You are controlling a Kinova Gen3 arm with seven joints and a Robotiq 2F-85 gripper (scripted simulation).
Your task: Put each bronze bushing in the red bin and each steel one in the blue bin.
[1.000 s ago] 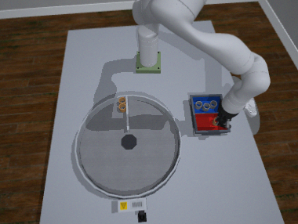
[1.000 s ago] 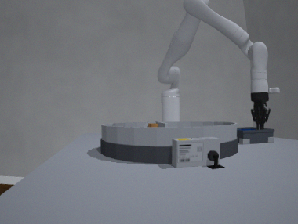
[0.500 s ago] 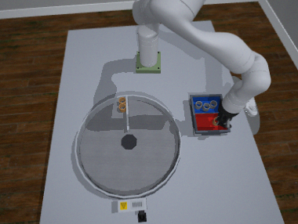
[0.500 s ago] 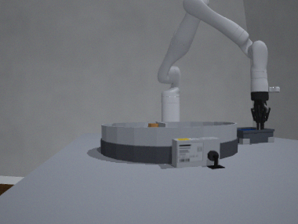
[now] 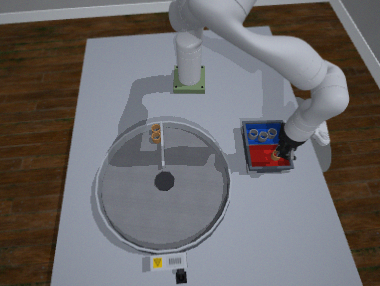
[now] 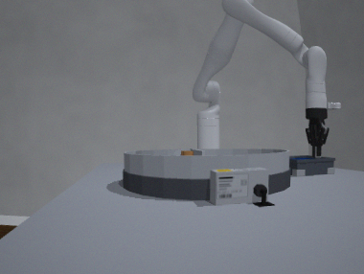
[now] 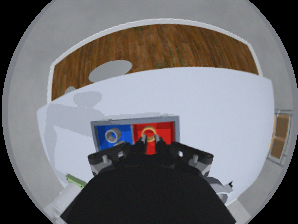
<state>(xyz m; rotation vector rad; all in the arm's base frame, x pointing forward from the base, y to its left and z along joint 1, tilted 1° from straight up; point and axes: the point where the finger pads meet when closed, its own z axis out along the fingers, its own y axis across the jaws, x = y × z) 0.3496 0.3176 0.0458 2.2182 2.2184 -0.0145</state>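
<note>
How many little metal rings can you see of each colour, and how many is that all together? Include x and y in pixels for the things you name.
Bronze rings [image 5: 156, 140] [image 6: 187, 153] [image 7: 149, 128]: 3
Steel rings [image 5: 263, 139] [image 7: 107, 135]: 3
Total: 6

Gripper a little higher at the bench's right edge.
In the exterior view, the black two-finger gripper [image 5: 280, 151] [image 6: 316, 155] [image 7: 150, 139] rose slightly over the grey-walled box [image 5: 246, 150] [image 6: 313, 167] [image 7: 175, 119] near the bench's right-hand edge, as the top view shows it; the white, smooth-shelled wrist section of the arm [image 5: 301, 122] [image 6: 316, 86] rose with it. The shift was small, and any change in the finger gap was too small to tell.
</note>
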